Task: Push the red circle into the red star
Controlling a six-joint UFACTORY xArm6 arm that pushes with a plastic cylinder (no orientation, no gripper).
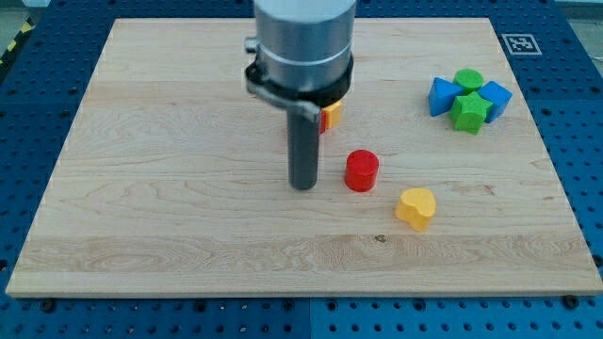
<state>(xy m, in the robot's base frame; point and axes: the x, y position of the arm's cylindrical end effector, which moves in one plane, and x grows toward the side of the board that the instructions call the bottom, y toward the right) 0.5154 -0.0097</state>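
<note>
From the one camera, my tip (303, 185) rests on the wooden board (170, 141), and there is no claw on this arm to be open or closed, only the straight dark rod. Taking the red circle (361, 170) as the landmark: my tip sits just to its left, near but apart from it. Up and left of the red circle, a block showing red and yellow (329, 115) peeks from behind the arm; its shape is hidden. A yellow heart (416, 207) lies below and right. Far up and right cluster a green circle (468, 79), green star (469, 111) and two blue blocks (441, 95) (496, 97)
</note>
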